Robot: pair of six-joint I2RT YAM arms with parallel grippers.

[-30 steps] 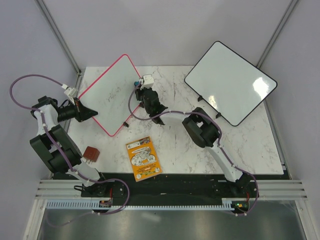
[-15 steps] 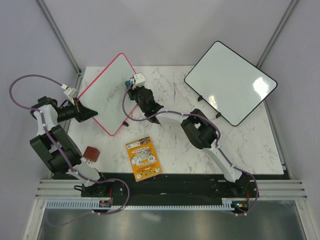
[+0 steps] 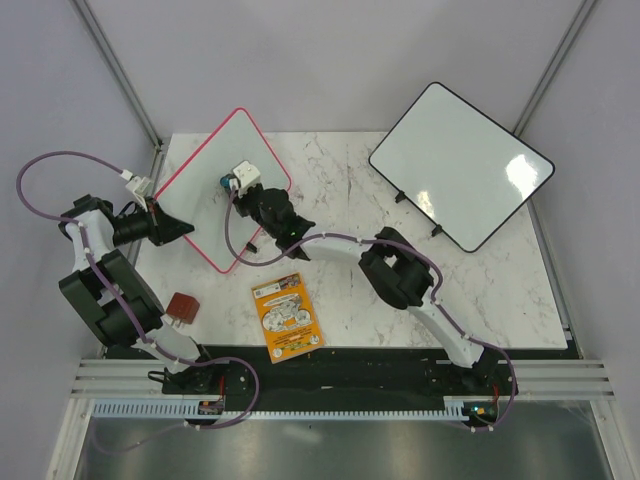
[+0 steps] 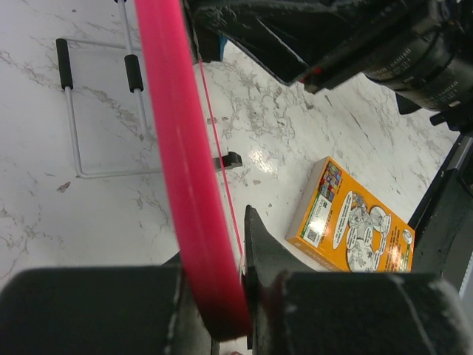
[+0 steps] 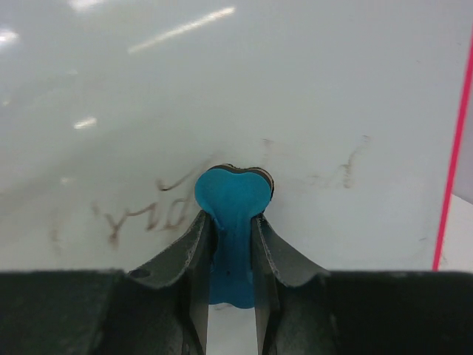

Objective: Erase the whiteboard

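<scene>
The pink-framed whiteboard (image 3: 200,195) stands tilted at the table's back left. My left gripper (image 3: 186,228) is shut on its lower left edge; in the left wrist view the fingers (image 4: 255,244) clamp the pink frame (image 4: 174,148). My right gripper (image 3: 237,184) is over the middle of the board, shut on a blue eraser (image 5: 233,194). The eraser's pad presses on the white surface (image 5: 244,89). Faint brown handwriting (image 5: 144,216) lies left of the eraser and fainter marks (image 5: 347,166) to its right. The board's pink edge (image 5: 458,133) shows at the right.
A larger black-framed whiteboard (image 3: 460,165) stands at the back right. An orange printed box (image 3: 288,317) lies at the near middle and also shows in the left wrist view (image 4: 355,222). A brown-red block (image 3: 183,306) sits near the left arm. The board's wire stand (image 4: 103,111) rests behind it.
My right gripper has swept left with the eraser, from the board's right edge onto its middle. My left gripper has kept its hold on the frame.
</scene>
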